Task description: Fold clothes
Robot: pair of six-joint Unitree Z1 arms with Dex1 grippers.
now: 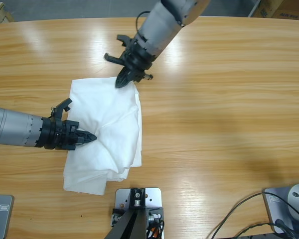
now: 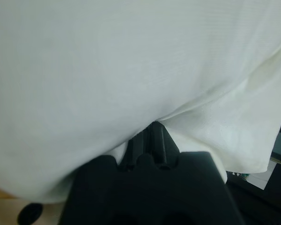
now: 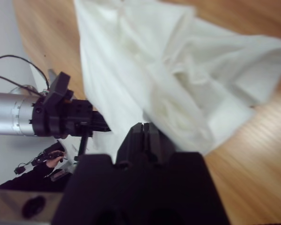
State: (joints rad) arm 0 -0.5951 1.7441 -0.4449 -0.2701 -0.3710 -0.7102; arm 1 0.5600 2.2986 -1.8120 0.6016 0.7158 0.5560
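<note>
Wood-grain bench (image 1: 224,99) runs across the whole high view, and on it, left of the middle, lies the shirt (image 1: 107,137), a white bundle folded into a rough upright rectangle whose long axis runs from the far side toward the near edge.

We identify the arms from the wrist views. The right wrist view looks across the cloth at the other arm's silver forearm, so the arm coming down from the top is ours on the right, and the one entering from the left edge is the left.

Our right claw (image 1: 124,79) sits at the shirt's far right corner, its jaws together on the cloth there; in its wrist view the fabric bunches right at the tips. Our left claw (image 1: 88,136) lies low over the shirt's left side about halfway down, tips pointing toward the middle; its jaws are closed with cloth draped over them, clamped on a fold of the shirt as far as we can judge.

So the shirt lies toward the near edge from the right claw and to the right of the left claw. We judge the coming fold turns on that: the right claw holds an end of the long axis, the left a point on the long side, and the near end lies free, closer to the left claw.
</note>
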